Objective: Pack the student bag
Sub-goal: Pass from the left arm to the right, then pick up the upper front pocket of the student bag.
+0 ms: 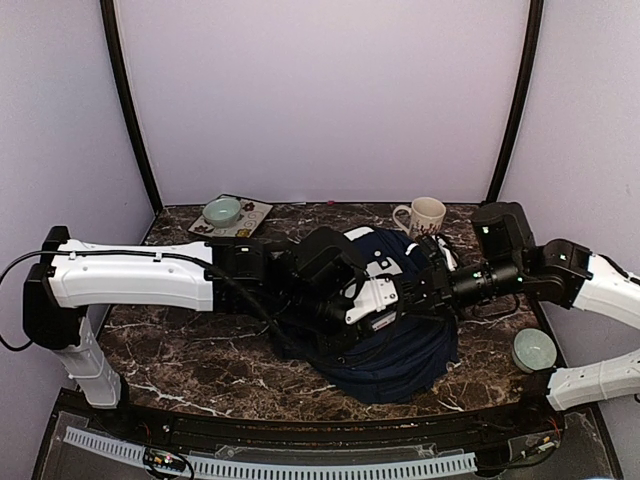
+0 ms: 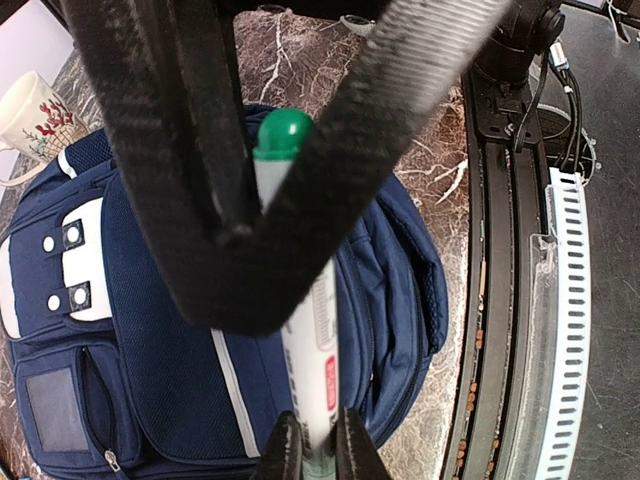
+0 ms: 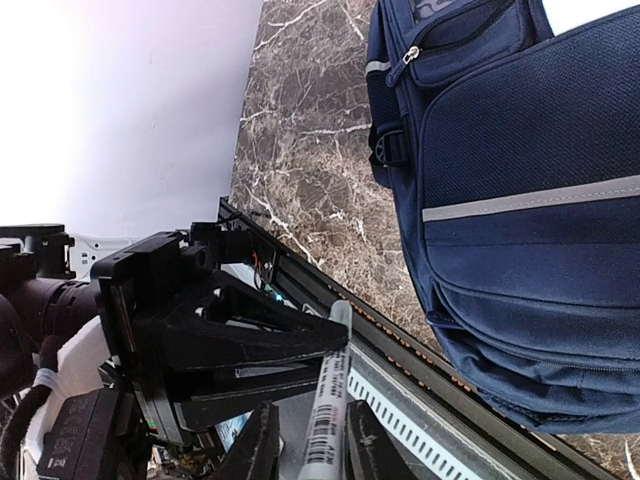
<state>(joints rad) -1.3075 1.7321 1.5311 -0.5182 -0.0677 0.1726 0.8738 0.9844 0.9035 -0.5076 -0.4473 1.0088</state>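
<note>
The student bag [image 1: 400,355] is a navy backpack lying flat in the middle of the marble table; it also shows in the left wrist view [image 2: 130,330] and the right wrist view [image 3: 520,150]. Both grippers meet just above it. My left gripper [image 2: 318,452] is shut on the clear end of a white marker pen [image 2: 310,330] with a green cap [image 2: 283,135]. My right gripper [image 3: 312,450] straddles the pen's other end [image 3: 328,410], with a gap showing beside one finger. In the top view the left gripper [image 1: 393,300] and the right gripper [image 1: 418,288] face each other.
A cream mug [image 1: 424,215] stands behind the bag at the back right. A tray [image 1: 258,213] with a green bowl [image 1: 222,211] sits at the back left. A round pale-green container [image 1: 533,348] sits at the right edge. The table's front rail [image 2: 500,300] lies just beyond the bag.
</note>
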